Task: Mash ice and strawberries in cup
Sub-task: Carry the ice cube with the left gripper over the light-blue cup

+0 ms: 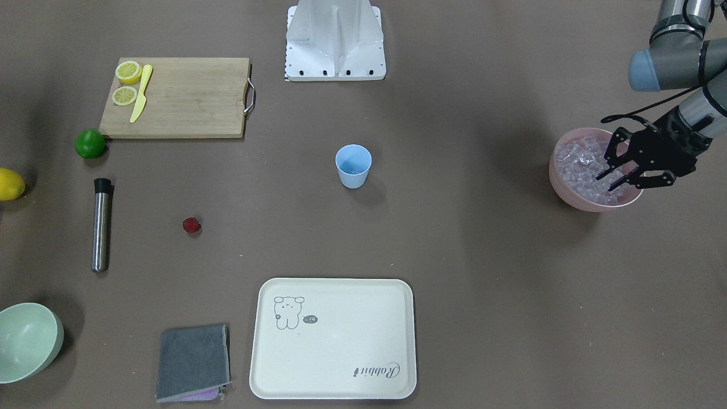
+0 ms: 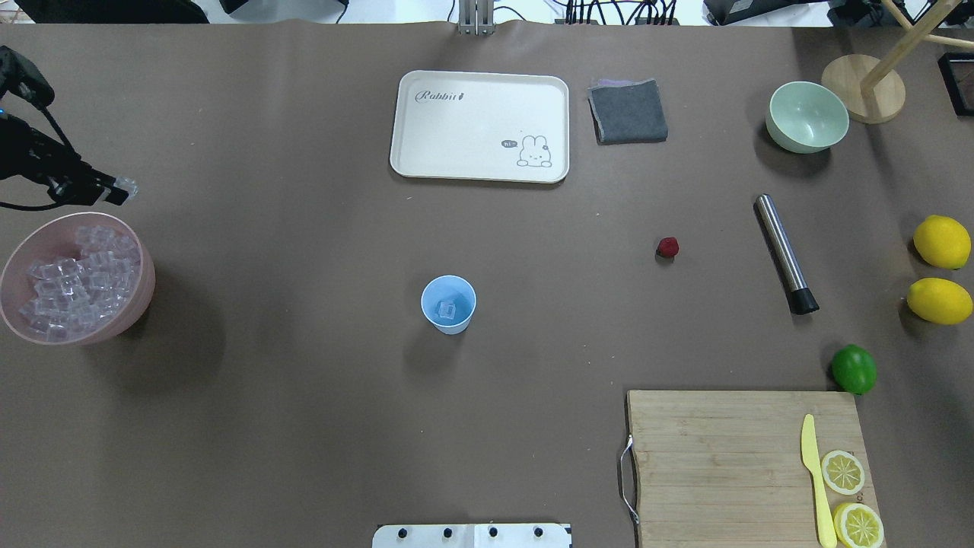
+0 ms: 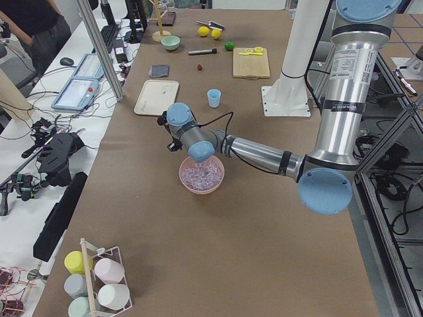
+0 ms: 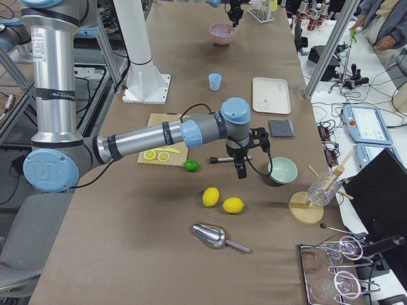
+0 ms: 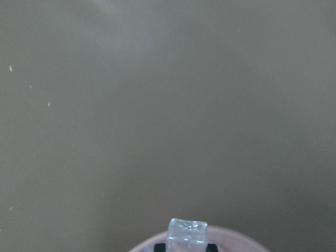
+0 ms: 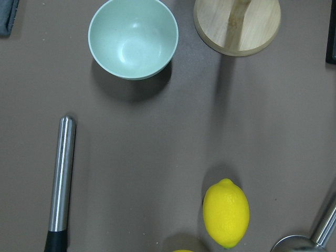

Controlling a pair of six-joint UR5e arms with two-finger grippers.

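The light blue cup stands upright mid-table with one ice cube inside. A pink bowl heaped with ice sits at the robot's far left. Just beyond the bowl's far rim, my left gripper is shut on a single ice cube. The dark red strawberry lies alone on the table. My right gripper hangs above the table near the lemons, wide open.
A steel muddler lies right of the strawberry. Beyond are a cream tray, grey cloth and pale green bowl. Two lemons, a lime and a cutting board with lemon slices and knife fill the right side.
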